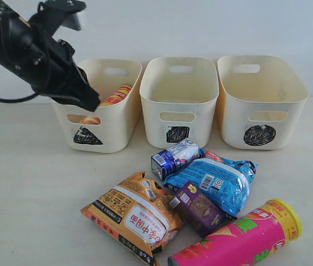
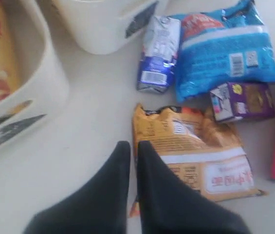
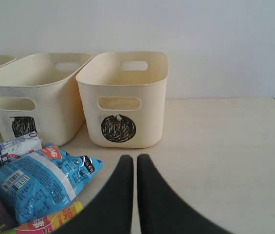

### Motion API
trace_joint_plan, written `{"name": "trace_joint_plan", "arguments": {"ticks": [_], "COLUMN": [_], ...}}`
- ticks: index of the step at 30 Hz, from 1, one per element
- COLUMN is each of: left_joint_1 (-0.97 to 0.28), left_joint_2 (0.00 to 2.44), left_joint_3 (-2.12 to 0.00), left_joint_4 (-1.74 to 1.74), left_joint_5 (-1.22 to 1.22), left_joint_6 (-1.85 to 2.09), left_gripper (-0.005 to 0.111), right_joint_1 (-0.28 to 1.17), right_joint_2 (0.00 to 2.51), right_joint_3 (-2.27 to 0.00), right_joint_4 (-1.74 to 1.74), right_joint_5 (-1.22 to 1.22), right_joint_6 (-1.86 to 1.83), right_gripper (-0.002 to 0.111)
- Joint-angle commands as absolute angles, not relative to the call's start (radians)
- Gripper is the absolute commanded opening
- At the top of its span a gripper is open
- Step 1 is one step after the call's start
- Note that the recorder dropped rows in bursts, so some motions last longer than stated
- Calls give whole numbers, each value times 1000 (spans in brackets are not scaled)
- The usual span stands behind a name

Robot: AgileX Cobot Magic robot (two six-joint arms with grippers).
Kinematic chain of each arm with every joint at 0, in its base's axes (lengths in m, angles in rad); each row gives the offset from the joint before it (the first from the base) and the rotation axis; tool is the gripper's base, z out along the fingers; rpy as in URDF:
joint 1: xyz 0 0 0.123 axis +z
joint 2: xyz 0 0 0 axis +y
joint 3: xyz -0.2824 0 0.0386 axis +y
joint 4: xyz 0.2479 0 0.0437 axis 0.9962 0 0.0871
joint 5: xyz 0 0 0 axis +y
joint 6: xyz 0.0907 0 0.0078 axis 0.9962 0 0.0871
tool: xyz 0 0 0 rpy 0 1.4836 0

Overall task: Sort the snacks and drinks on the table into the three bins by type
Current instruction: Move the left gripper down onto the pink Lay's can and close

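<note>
My left gripper point(image 1: 92, 102) is shut and empty, hanging over the front rim of the triangle bin point(image 1: 109, 130), which holds the yellow chip tube point(image 1: 117, 95). In the left wrist view the gripper point(image 2: 133, 146) hovers above the table beside the orange bag point(image 2: 195, 151). On the table lie the blue-and-white carton point(image 1: 174, 158), blue bag point(image 1: 214, 180), purple carton point(image 1: 198, 206), orange bag point(image 1: 131, 216) and pink tube point(image 1: 239, 238). My right gripper point(image 3: 136, 158) is shut and empty, well above the table in front of the circle bin point(image 3: 122, 112).
The square bin point(image 1: 179, 111) and circle bin point(image 1: 261, 111) stand in a row right of the triangle bin, and nothing shows inside them. Bare table point(image 1: 29, 183) stretches at the left front. A wall runs behind the bins.
</note>
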State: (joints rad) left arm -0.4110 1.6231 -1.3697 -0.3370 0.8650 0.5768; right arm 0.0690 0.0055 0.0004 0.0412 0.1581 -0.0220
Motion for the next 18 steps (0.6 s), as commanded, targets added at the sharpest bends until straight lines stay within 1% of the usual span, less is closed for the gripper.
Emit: {"name": "trace_joint_plan", "arguments": {"ticks": [1, 18], "left_joint_1": [-520, -904], "left_joint_2": [1613, 1613], "left_joint_3": [-1348, -1348], "left_joint_4": [-353, -355], "left_joint_5": [879, 910], "left_joint_6": [586, 586], "left_gripper": [4, 4], "right_joint_1": [69, 69], "right_joint_2": [0, 0], "right_joint_3": [0, 0], "right_joint_4": [40, 40], "right_joint_5": [155, 155], "right_joint_6": [-24, -24], "right_gripper": [0, 0]}}
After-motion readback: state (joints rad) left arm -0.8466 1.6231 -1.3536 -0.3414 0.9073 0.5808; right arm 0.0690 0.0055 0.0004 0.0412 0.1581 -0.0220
